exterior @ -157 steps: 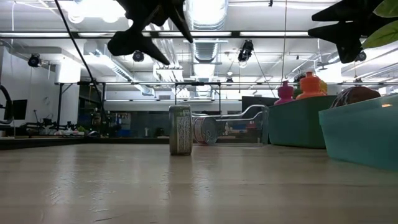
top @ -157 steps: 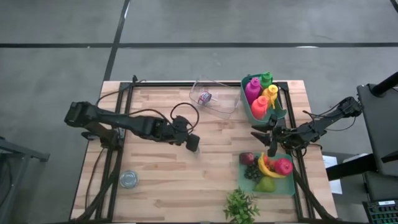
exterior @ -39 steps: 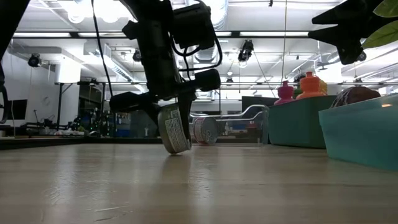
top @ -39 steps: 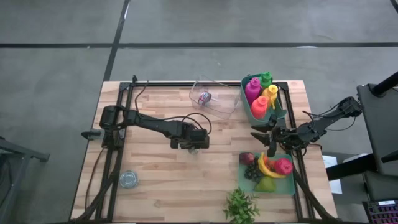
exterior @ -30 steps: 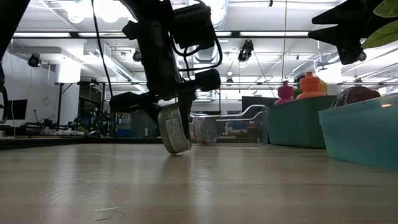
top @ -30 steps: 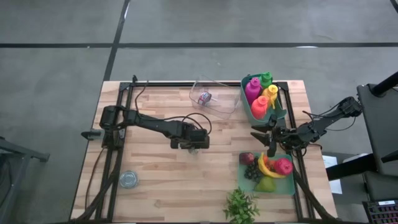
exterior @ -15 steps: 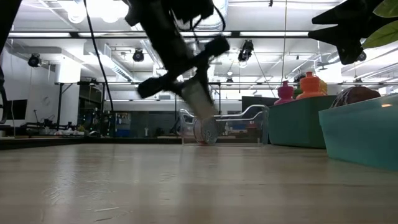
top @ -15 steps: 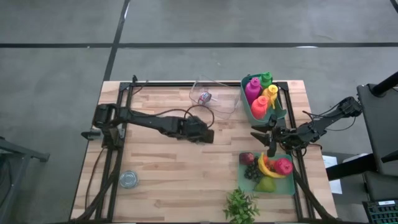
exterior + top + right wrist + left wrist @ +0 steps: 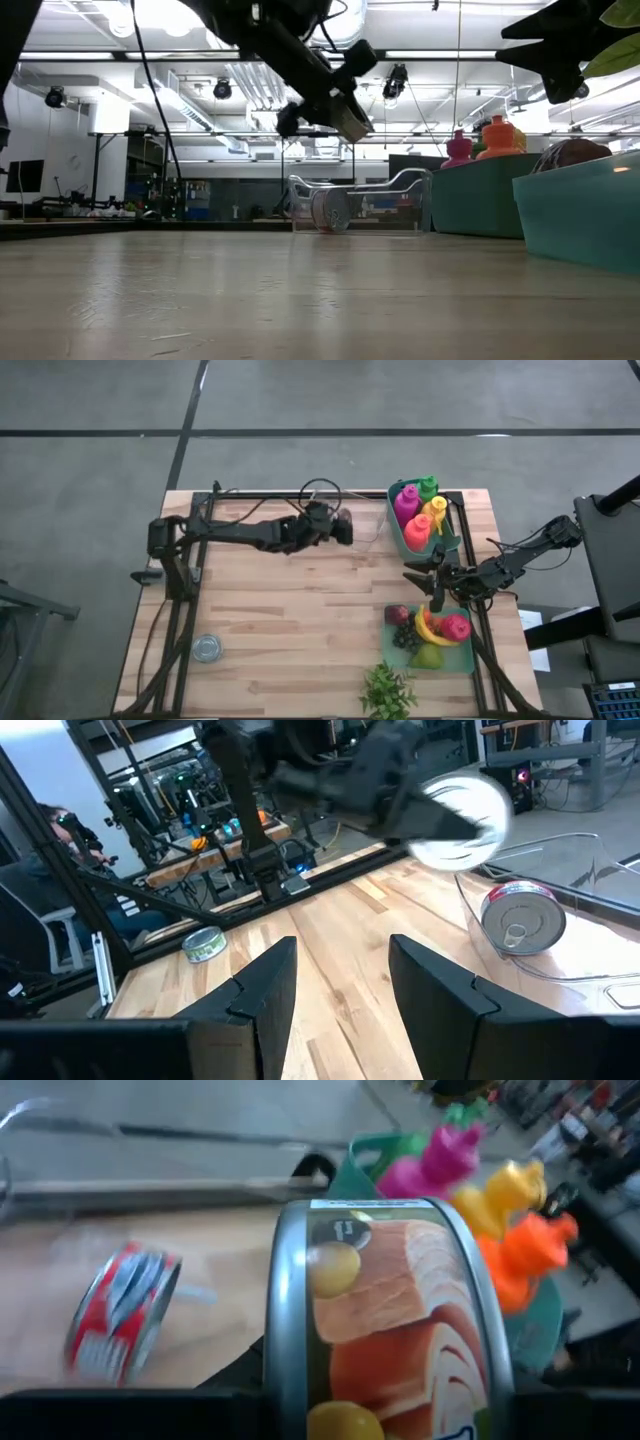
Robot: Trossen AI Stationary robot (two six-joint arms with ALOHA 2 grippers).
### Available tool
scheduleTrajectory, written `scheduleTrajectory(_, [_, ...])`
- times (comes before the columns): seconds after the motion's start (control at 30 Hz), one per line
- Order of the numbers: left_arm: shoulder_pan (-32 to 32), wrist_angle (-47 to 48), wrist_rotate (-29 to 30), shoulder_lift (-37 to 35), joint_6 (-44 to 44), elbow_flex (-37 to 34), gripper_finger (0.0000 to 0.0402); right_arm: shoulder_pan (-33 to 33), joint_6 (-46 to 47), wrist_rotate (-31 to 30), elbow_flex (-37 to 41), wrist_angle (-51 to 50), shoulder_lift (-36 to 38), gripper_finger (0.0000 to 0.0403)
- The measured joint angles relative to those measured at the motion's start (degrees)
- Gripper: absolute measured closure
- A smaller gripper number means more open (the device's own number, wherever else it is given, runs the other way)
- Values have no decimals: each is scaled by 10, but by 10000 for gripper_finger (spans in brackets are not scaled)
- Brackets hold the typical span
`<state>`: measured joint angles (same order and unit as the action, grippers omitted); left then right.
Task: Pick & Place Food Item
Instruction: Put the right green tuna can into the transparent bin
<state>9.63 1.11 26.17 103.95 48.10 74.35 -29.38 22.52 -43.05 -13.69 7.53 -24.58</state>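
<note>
1. Salmon can (image 9: 385,1320): pinched between the fingers of my left gripper (image 9: 340,527), clear of the table (image 9: 300,620), carried aloft.
2. Destination, as I judge it: the clear bin (image 9: 355,205) directly below and just ahead of my left gripper. A red-labelled can (image 9: 522,918) already lies inside it on its side.
3. Progress: pickup complete, carry nearly complete. Remaining: lower, release, withdraw.
4. Another can (image 9: 207,649) stands well behind my left gripper, near the table's corner; it may be next.
5. My right gripper (image 9: 340,985) waits, fingers spread, empty, near the fruit bin (image 9: 432,632).
6. Hidden: my fingertips behind the can; the bin's rim is faint from above.
</note>
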Motion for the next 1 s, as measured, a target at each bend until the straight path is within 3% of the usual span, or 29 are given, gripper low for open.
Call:
scheduleTrajectory(0.17, [28,-86,-11,26,-35,0,271,0,0,0,0,-1,0,245])
scheduleTrajectory(0.4, [40,-105,-14,67,-36,17,271,0,0,0,0,0,0,245])
scheduleTrajectory(0.77, [56,179,-42,202,-63,278,271,0,0,0,0,0,0,245])
scheduleTrajectory(1.0, [75,234,-86,267,-63,334,271,0,0,0,0,0,0,245])
